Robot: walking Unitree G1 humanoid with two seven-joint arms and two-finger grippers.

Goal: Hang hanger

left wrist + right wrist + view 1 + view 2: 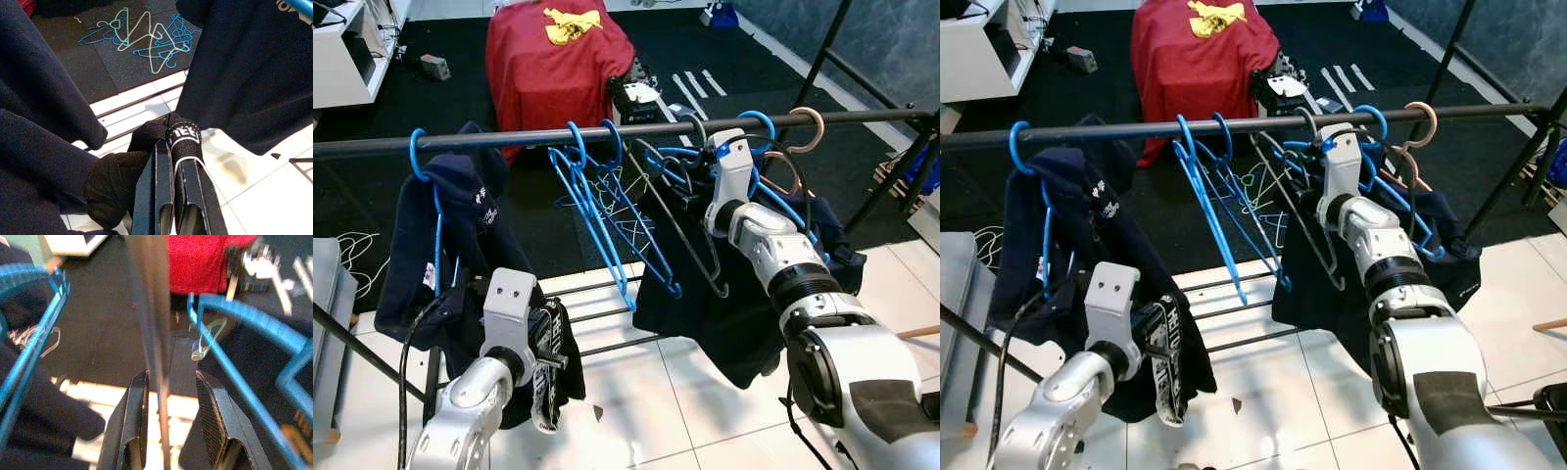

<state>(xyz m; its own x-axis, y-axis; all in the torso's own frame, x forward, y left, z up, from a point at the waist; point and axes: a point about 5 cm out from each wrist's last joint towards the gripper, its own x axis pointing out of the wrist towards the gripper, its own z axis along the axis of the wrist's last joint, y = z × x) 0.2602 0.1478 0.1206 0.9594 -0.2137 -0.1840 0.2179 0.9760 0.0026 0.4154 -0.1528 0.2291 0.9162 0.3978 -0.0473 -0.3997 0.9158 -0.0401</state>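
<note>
My right gripper is raised to the long dark metal clothes rail, its two black fingers spread with a grey hanger's bar running through the gap between them, touching neither as far as I can tell. It holds nothing. I judge it sits there because the hanger has just been hooked on and the fingers are parted to let go. Just beside it on the rail hangs the blue plastic hanger carrying a dark navy garment, its hook over the bar, so the task's thing looks to be seated already. The hook is thin and bright blue, the shoulders sloping down into the cloth.

My left gripper is low in front of me, fingers pressed together on a fold of black cloth with white lettering, probably to keep that fabric gathered off the floor.

Further along the rail hang several empty blue wire-thin hangers and another navy garment on a blue hanger at the left end. Behind, a red cloth covers something on the dark floor.
</note>
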